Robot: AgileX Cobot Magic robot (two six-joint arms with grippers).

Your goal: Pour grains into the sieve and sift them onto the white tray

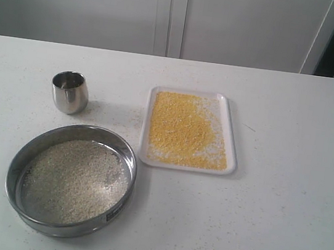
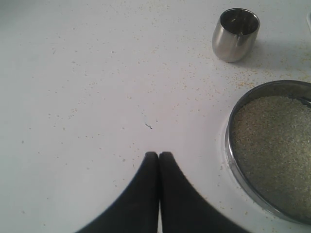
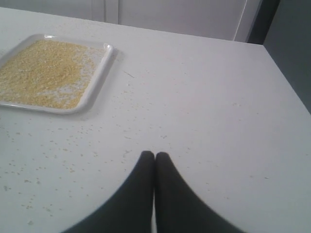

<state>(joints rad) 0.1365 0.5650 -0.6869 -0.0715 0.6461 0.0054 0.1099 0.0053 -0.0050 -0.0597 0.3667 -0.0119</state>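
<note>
The sieve [image 1: 71,179] rests on the table at the front left, holding coarse pale whitish-beige grains [image 1: 75,180]; its rim [image 2: 232,160] also shows in the left wrist view. The white tray [image 1: 233,143] lies right of it, covered with fine golden-yellow grains [image 1: 185,129], and appears again as the tray [image 3: 95,85] in the right wrist view. Neither arm shows in the exterior view. My left gripper [image 2: 159,155] is nearly shut with nothing visible in it, above bare table beside the sieve. My right gripper [image 3: 154,155] is shut and holds nothing, well away from the tray.
A small rounded steel cup [image 1: 69,92] stands upright behind the sieve, also seen as the cup [image 2: 235,35] in the left wrist view. Stray grains [image 3: 58,145] speckle the white table. The table's right edge [image 3: 286,73] drops off beside a dark gap.
</note>
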